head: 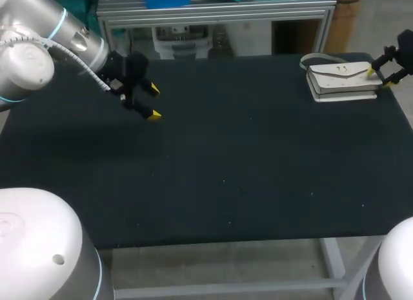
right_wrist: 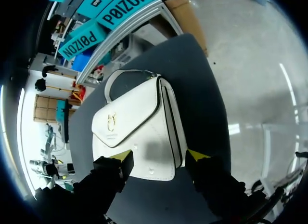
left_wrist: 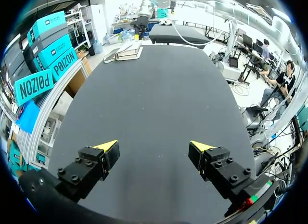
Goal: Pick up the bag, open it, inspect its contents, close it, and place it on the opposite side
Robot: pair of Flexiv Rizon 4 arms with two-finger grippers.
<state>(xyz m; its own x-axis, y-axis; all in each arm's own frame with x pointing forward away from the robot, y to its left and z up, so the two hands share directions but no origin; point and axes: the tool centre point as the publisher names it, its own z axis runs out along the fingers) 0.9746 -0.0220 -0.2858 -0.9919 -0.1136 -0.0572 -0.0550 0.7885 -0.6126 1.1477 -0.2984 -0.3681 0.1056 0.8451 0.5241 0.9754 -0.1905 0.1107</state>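
right hand (right_wrist: 159, 156): spread wide, with one yellow tip on each side of the bag's near end. It isn't gripping anything as far as I can see, and I can't make out either tip actually pressing on the bag. In the head view it sits right at the bag's outer end (head: 381, 77).

bag (right_wrist: 134, 127): white handbag lying flat with the flap shut and a small metal clasp on the flap. The strap is looped out past the end away from the right hand. From above it's in the far right corner of the surface (head: 342, 80). In the left wrist view it's way off ahead at the far end (left_wrist: 126, 51).

left hand (left_wrist: 154, 147): also wide open, nothing between the fingers, just bare surface under it. From above it hangs over the far left part (head: 153, 102), well apart from the bag.

left arm: comes in from the left corner, angled down toward the surface.

surface (head: 226, 158): dark matte top, and the bag lies close to its right edge.
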